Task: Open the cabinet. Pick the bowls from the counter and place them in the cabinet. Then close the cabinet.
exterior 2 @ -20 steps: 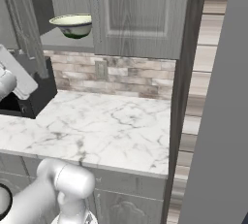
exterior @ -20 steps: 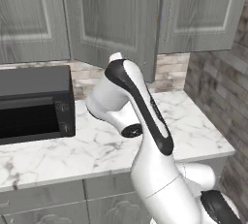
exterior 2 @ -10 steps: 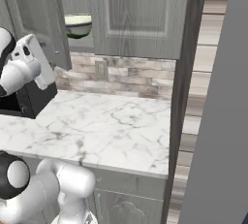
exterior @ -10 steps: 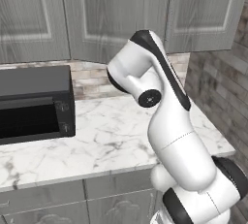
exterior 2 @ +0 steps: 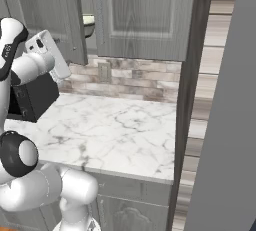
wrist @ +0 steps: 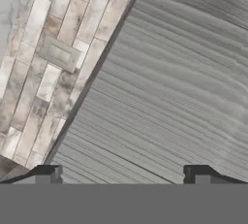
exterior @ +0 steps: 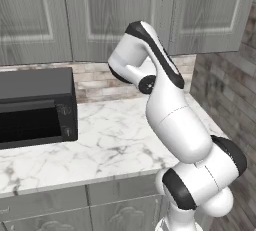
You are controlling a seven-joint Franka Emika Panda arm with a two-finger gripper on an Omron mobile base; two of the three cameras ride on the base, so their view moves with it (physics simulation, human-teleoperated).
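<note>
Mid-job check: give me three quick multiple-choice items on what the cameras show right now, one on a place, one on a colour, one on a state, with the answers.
1. Where is the boxy black microwave?
A. inside the wall cabinet
B. on the white marble counter
C. on the floor

2. What colour is the raised-panel wall cabinet?
A. grey wood-grain
B. glossy red
C. plain white

3. How is the two-finger gripper?
A. shut on a bowl
B. shut on nothing
C. open and empty

Answers:
1 B: in the left base view it sits on the slab.
2 A: both base views show grey grained panels.
3 C: in the hand view the fingertips stand wide apart with nothing between them.
</note>
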